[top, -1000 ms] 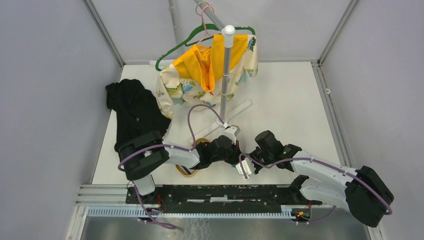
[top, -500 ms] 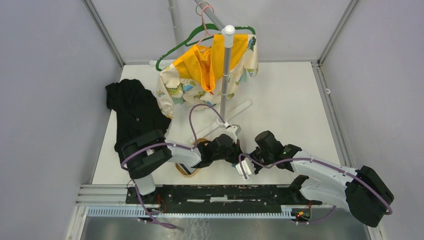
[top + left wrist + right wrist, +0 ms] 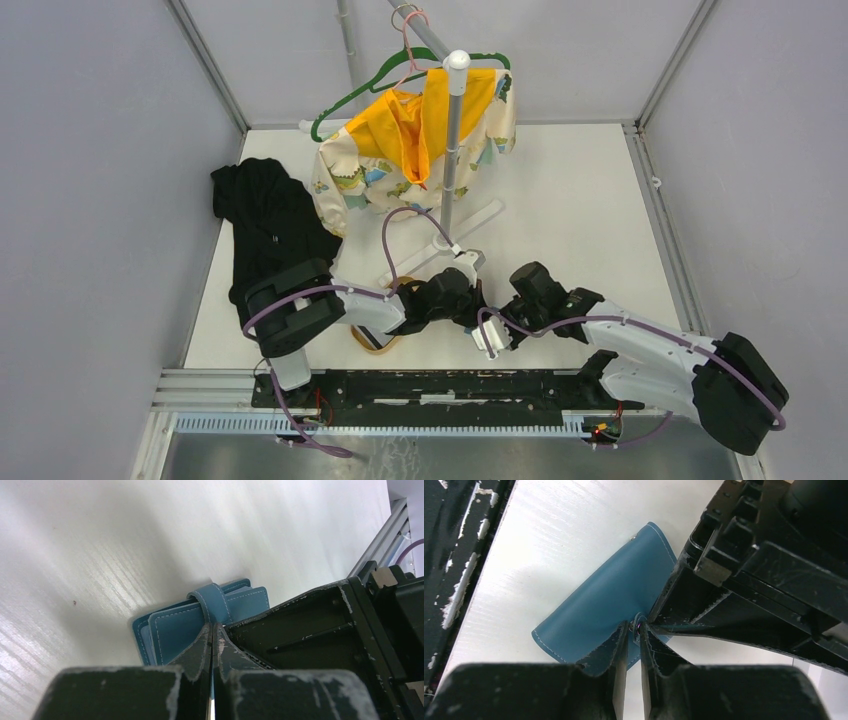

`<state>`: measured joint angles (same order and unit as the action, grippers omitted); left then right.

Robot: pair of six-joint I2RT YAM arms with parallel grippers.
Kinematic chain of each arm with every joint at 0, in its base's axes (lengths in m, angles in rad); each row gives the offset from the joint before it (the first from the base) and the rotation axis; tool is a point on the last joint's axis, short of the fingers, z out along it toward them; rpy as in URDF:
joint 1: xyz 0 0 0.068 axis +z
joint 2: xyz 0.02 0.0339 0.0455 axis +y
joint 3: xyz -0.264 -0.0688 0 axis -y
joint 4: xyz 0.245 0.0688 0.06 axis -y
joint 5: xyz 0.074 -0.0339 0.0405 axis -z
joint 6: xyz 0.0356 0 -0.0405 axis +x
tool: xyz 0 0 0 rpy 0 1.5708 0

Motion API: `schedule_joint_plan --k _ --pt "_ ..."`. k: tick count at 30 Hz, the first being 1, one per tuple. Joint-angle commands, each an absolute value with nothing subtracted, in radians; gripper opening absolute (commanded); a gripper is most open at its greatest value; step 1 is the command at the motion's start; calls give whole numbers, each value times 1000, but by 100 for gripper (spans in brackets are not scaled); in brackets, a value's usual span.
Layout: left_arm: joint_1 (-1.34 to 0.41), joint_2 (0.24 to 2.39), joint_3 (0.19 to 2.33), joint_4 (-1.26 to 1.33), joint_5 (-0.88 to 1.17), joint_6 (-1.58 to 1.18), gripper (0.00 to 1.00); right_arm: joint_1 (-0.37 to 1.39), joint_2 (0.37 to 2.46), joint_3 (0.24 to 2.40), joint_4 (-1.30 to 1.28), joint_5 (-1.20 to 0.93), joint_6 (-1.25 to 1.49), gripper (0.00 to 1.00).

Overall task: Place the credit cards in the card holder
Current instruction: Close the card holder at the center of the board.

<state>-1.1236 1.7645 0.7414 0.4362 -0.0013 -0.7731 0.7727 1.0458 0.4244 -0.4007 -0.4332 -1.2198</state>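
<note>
- While the left gripper sat with its jaws pressed together, pinching the foot of the tab on the card holder, the right gripper had its jaws slightly parted around the snap stud on the holder's outer flap. Couldn't tell if its pads were biting.
- The holder lay on the white table, caught between both sets of tips and close to the black base rail. In the right wrist view the flap looked bowed upward.
- The two wrists were nose to nose, bodies almost touching.
- The credit cards weren't visible in any view. A tan tray poked out from under the left arm, contents partly visible.
- Risk: if the right jaws released with the flap only partly lifted, the springy cover could fold shut and leave no pocket exposed.
- Risk: the left held only a thin strap, so any pull would likely drag or lift the light holder on the slick table rather than open it.
- Risk: crowding. A sloppy retreat by either arm could clip the other's fingers or knock the holder away.
</note>
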Motion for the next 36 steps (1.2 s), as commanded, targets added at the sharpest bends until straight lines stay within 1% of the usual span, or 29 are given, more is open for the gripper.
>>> schedule_joint_plan --k 1,11,20,27,30,36 --pt "-1128 1810 743 319 -43 -767 2 787 1038 430 -582 -455 -1173 21" --pt "-1128 1817 746 311 -49 -767 2 782 1010 447 -595 -431 -1161 21" --pt "-1128 1822 750 312 -41 -764 2 779 1012 445 -544 -405 -1133 20" --pt "-1127 1830 756 316 -29 -762 2 775 988 476 -536 -395 -1128 22" --pt "-1128 1830 756 314 -29 -761 2 775 989 472 -518 -388 -1128 26" --pt "-1128 1831 756 316 -28 -761 2 775 996 472 -477 -372 -1120 26"
